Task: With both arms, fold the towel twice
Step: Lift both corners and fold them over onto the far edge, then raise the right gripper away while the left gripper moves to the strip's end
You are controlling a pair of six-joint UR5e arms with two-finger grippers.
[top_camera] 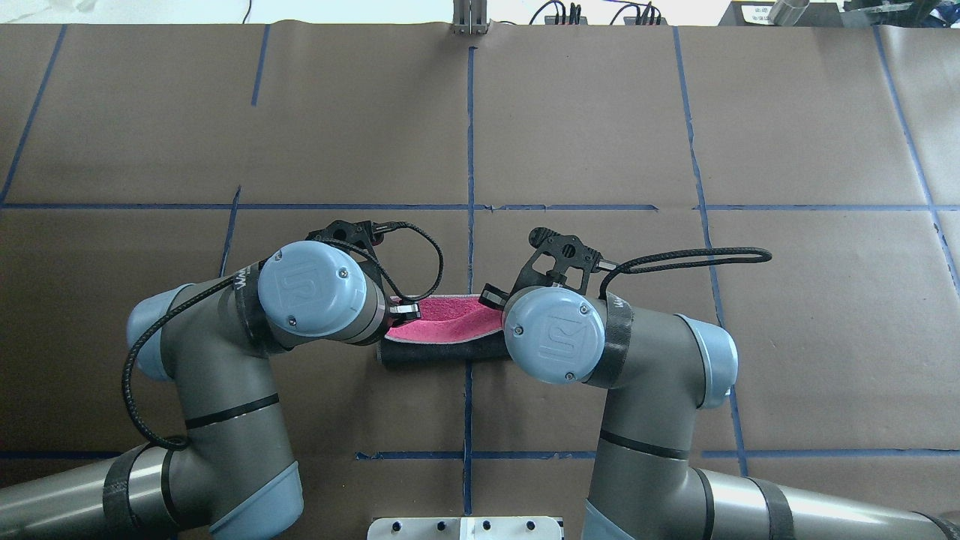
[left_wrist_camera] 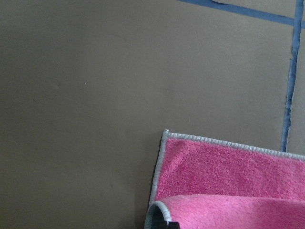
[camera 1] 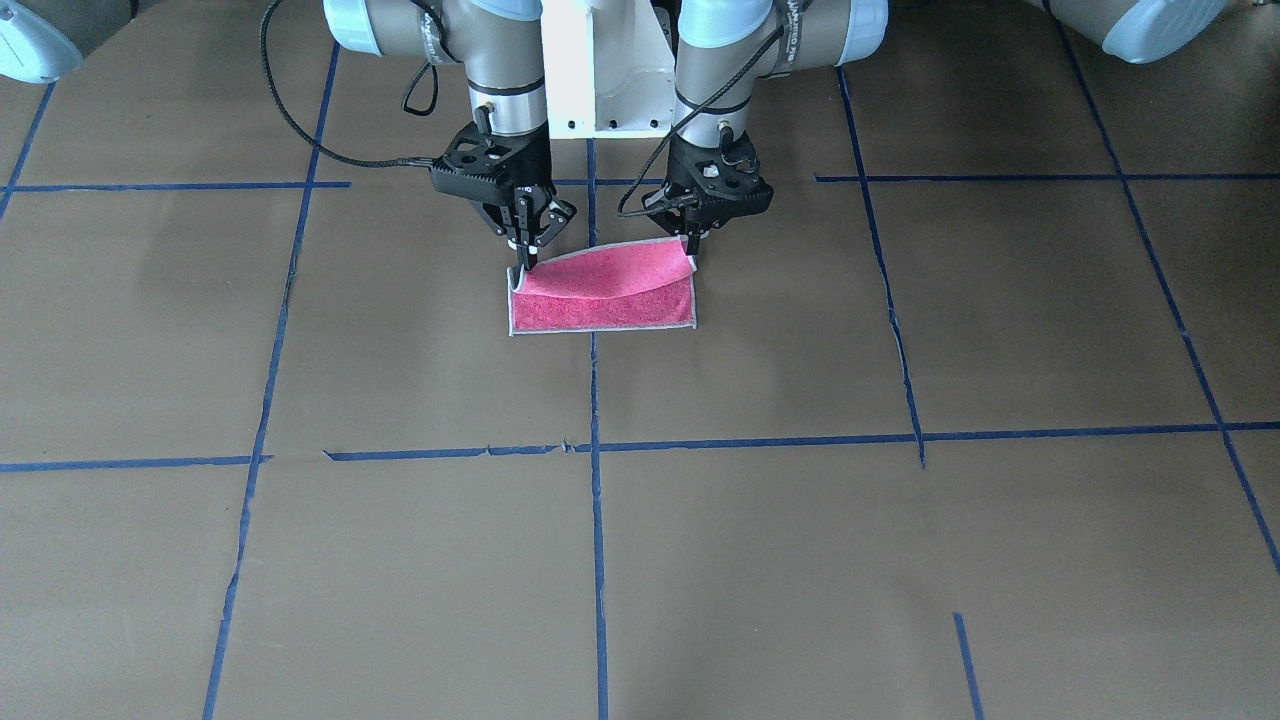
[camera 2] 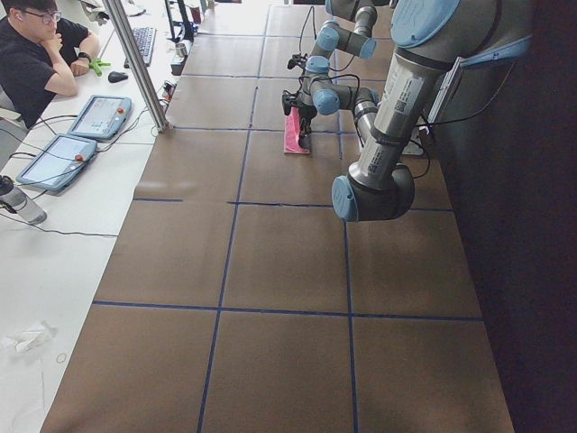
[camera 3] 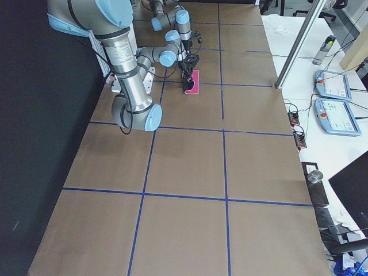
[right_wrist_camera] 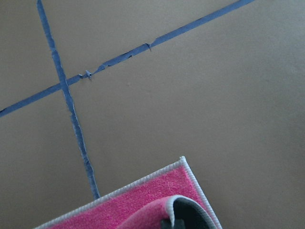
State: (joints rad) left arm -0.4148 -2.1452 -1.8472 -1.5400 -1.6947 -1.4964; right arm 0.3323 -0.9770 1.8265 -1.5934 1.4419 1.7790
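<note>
The towel (camera 1: pixel 600 305) lies on the brown table close to the robot base, pink face up with a whitish border. Its edge nearest the robot is lifted and curls over, with the grey underside (top_camera: pixel 442 352) showing in the overhead view. My left gripper (camera 1: pixel 691 246) is shut on the lifted corner on its side. My right gripper (camera 1: pixel 522 264) is shut on the other lifted corner. The left wrist view shows the towel (left_wrist_camera: pixel 228 171) with the raised fold at the bottom. The right wrist view shows the towel's pink face (right_wrist_camera: pixel 133 205) with the grey underside curling up.
Blue tape lines (camera 1: pixel 596 470) divide the brown paper table into squares. The white pedestal base (camera 1: pixel 610 70) stands just behind the towel. Black cables (top_camera: pixel 675 259) loop off both wrists. An operator (camera 2: pixel 36 59) sits by tablets at a side desk.
</note>
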